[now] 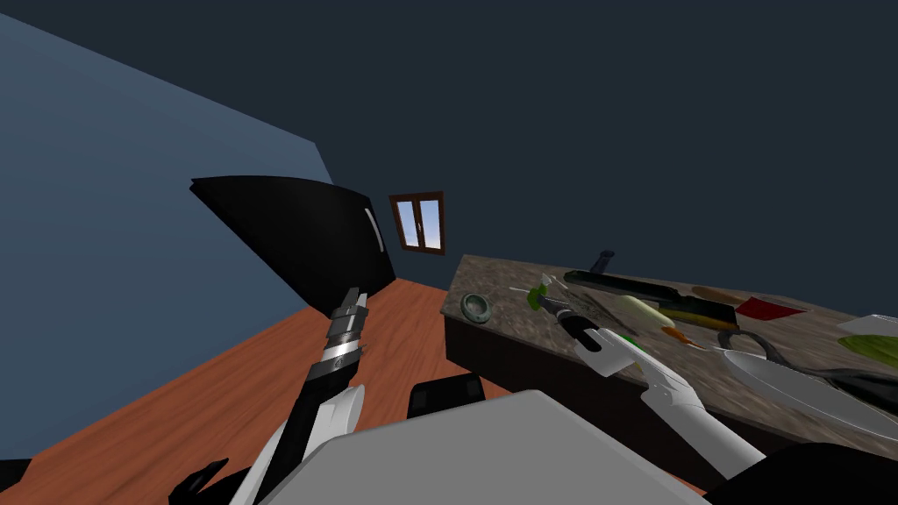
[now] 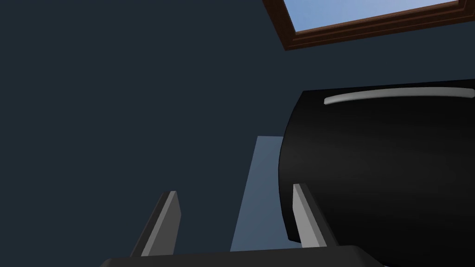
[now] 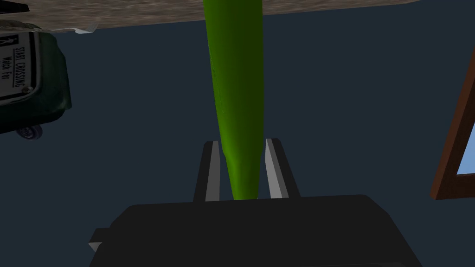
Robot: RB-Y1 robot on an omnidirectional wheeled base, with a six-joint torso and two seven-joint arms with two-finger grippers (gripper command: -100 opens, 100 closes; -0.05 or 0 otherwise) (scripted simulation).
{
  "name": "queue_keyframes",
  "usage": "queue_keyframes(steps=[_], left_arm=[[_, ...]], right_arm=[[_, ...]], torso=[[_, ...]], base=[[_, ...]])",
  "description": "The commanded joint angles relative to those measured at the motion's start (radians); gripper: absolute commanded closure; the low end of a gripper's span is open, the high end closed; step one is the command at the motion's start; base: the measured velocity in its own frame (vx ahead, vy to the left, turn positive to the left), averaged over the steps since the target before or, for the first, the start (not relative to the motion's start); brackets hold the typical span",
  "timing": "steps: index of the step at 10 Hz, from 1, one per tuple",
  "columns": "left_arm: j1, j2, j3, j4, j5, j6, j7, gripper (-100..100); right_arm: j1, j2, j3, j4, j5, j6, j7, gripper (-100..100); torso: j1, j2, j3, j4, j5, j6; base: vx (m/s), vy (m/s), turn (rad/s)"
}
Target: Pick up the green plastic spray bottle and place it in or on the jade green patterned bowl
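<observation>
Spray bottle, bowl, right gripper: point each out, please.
green spray bottle (image 3: 236, 83), right wrist view, middle of its green body.
bowl (image 1: 466, 304), head view, its left rim.
right gripper (image 3: 241, 142), right wrist view, midway between its fingertips.

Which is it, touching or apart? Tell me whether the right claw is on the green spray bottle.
Touching. In the right wrist view the right claw is shut on the green spray bottle, and its two fingers press the bottle's sides.
</observation>
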Motion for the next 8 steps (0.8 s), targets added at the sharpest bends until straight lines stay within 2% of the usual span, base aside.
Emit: queue_keyframes(steps=[1,2,3,5,6,8], left_arm=[[0.0,0.0,0.0,0.0,0.0,0.0,0.0,0],[0.0,0.0,0.0,0.0,0.0,0.0,0.0,0],[0.0,0.0,0.0,0.0,0.0,0.0,0.0,0],[0.0,0.0,0.0,0.0,0.0,0.0,0.0,0],[0.0,0.0,0.0,0.0,0.0,0.0,0.0,0],[0.0,0.0,0.0,0.0,0.0,0.0,0.0,0]], right_arm=[[0.0,0.0,0.0,0.0,0.0,0.0,0.0,100],[0.0,0.0,0.0,0.0,0.0,0.0,0.0,0],[-0.006,-0.04,-0.008,-0.018,-0.025,0.036,-0.004,100],[-0.01,-0.069,-0.014,-0.031,-0.044,0.063,-0.007,100],[-0.016,-0.102,-0.021,-0.046,-0.066,0.094,-0.01,100],[-0.021,-0.136,-0.028,-0.062,-0.087,0.125,-0.013,100]], torso=[[0.0,0.0,0.0,0.0,0.0,0.0],[0.0,0.0,0.0,0.0,0.0,0.0],[0.0,0.0,0.0,0.0,0.0,0.0],[0.017,0.005,0.003,0.001,0.004,0.001],[0.02,0.006,0.004,0.001,0.004,0.001],[0.023,0.005,0.003,0.002,0.006,0.0]], base=[[0.0,0.0,0.0],[0.0,0.0,0.0],[-0.055,0.137,-0.077],[-0.073,0.266,-0.091],[-0.057,0.291,-0.078],[-0.054,0.268,-0.072]])
